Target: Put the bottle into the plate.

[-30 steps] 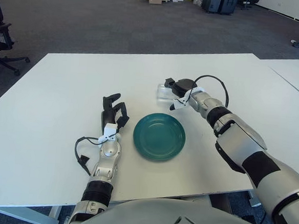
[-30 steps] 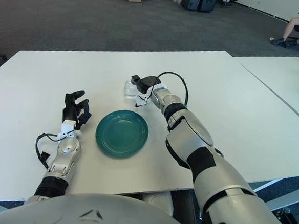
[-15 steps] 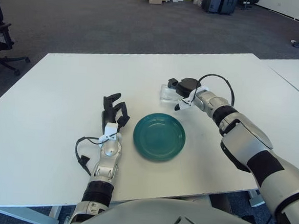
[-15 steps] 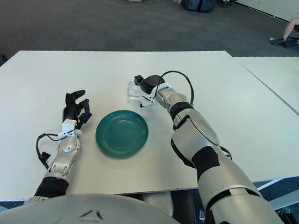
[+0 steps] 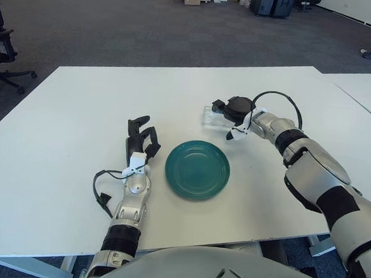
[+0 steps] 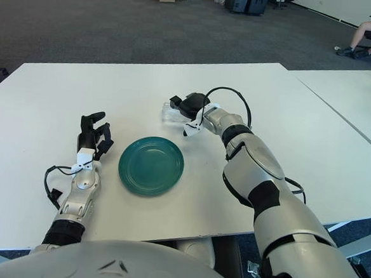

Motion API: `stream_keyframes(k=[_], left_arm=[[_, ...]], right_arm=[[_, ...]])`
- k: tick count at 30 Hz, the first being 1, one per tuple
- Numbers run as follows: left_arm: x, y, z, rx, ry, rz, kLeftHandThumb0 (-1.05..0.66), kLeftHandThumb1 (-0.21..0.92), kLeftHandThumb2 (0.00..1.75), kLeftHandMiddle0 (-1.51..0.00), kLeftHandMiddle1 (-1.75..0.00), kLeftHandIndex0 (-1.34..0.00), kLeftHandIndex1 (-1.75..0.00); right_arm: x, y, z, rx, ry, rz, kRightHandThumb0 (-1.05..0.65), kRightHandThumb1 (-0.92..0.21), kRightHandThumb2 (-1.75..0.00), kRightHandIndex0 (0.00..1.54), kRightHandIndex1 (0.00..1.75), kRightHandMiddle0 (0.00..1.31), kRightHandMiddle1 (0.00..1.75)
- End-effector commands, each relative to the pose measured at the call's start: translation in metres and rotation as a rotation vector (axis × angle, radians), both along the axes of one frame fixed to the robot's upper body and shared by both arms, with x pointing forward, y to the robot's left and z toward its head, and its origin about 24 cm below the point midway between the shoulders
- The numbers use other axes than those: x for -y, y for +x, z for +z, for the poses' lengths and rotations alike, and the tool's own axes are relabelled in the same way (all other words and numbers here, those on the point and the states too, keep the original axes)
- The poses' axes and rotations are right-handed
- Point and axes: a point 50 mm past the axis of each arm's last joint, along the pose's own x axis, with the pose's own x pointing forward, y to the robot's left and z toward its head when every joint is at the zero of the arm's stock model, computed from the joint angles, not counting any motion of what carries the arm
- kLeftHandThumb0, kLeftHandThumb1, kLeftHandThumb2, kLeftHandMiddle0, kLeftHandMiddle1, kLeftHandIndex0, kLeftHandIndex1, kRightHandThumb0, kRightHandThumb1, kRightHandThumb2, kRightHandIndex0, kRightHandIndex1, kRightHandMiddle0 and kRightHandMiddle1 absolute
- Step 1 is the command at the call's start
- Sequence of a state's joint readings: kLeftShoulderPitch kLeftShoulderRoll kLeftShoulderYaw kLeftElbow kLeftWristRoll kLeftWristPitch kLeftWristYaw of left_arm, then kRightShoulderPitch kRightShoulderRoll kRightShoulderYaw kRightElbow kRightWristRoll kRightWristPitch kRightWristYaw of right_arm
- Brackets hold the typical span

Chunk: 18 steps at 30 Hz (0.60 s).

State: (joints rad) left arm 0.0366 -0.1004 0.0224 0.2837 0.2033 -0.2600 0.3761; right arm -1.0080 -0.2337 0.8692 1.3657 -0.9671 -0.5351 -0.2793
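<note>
Fingers of the right hand are curled over a clear plastic bottle that lies on its side on the white table, the bottle's visible end poking out to the left of the hand. Bottle and hand sit on the far side of the round teal plate, near its far rim but apart from it. Left of the plate, the left hand shows palm turned inward with loosely bent fingers, holding nothing.
</note>
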Motion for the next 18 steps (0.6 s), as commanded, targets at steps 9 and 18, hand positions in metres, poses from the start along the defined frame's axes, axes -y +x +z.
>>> stream_keyframes(k=[9,18], left_arm=[[-0.003,0.002,0.003,0.007,0.006,0.002,-0.62,0.92,0.77,-0.45,-0.59,-0.16,-1.11],[-0.003,0.004,0.003,0.007,-0.001,0.003,-0.63,0.92,0.74,-0.46,-0.59,-0.18,-1.12]], right_arm=[[0.022,-0.009,-0.006,-0.010,-0.061,0.098,-0.65,-0.70,-0.45,0.46,0.52,0.13,1.09],[0.032,-0.016,-0.005,-0.003,-0.032,0.173,-0.61,-0.72,-0.48,0.47,0.55,0.14,1.12]])
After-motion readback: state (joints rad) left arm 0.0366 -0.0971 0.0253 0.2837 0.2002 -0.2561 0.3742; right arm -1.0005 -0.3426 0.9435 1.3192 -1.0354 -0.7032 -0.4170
